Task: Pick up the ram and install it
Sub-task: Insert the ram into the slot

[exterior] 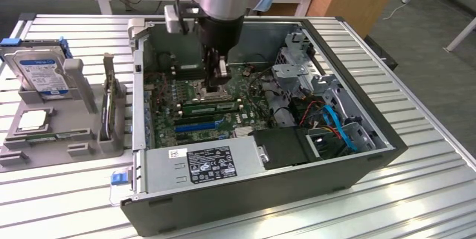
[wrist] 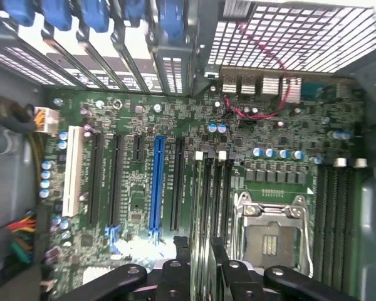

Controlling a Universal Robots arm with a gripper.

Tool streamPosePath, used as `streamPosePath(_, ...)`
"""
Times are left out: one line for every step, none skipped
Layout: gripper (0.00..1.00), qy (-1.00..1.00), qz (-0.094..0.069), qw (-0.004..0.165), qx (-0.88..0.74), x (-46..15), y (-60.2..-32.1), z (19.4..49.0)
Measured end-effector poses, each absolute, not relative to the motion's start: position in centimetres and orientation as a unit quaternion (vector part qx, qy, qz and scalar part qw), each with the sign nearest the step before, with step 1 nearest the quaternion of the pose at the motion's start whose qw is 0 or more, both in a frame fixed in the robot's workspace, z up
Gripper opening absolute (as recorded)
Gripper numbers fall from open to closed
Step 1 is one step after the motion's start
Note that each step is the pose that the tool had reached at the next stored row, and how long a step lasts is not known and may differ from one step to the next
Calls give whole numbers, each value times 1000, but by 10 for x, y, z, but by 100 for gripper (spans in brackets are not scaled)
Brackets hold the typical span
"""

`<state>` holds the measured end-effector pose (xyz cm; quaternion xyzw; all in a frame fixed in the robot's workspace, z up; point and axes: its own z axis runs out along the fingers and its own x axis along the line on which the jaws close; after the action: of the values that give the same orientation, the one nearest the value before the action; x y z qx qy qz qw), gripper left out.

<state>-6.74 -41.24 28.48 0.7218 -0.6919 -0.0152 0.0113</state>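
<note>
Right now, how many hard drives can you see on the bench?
1. The hard drive is propped in the grey holder at the exterior view's left, outside the computer case. More could be hidden in the case's drive bays.

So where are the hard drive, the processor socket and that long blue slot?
Hard drive [exterior: 41, 73], exterior view, on its label.
Processor socket [wrist: 272, 237], wrist view, on its middle.
Blue slot [wrist: 156, 182], wrist view, about halfway along its length.
</note>
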Motion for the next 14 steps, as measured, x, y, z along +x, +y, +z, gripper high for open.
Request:
streamPosePath(27,-692,-15,11,722,-67,-412,289)
streamPosePath(27,-692,-15,11,722,-67,-412,294)
streamPosePath(27,-692,-15,11,722,-66,-412,298)
streamPosePath(27,-692,-15,11,722,-66,-413,302)
streamPosePath(27,-692,-15,11,722,-66,-413,302)
streamPosePath(27,-692,-15,11,722,-66,-413,302)
streamPosePath(25,-692,-15,11,722,-66,-413,302)
streamPosePath(19,-692,-15,11,722,-66,-413,302)
streamPosePath(19,-692,-15,11,722,-66,-413,302)
streamPosePath(13,-692,-15,11,722,-66,-413,302)
streamPosePath(11,-692,-15,11,722,-66,-413,302)
streamPosePath(11,-692,-15,11,722,-66,-413,302)
streamPosePath(11,-692,-15,11,722,-66,-413,302)
streamPosePath(11,-692,-15,11,722,-66,-413,302)
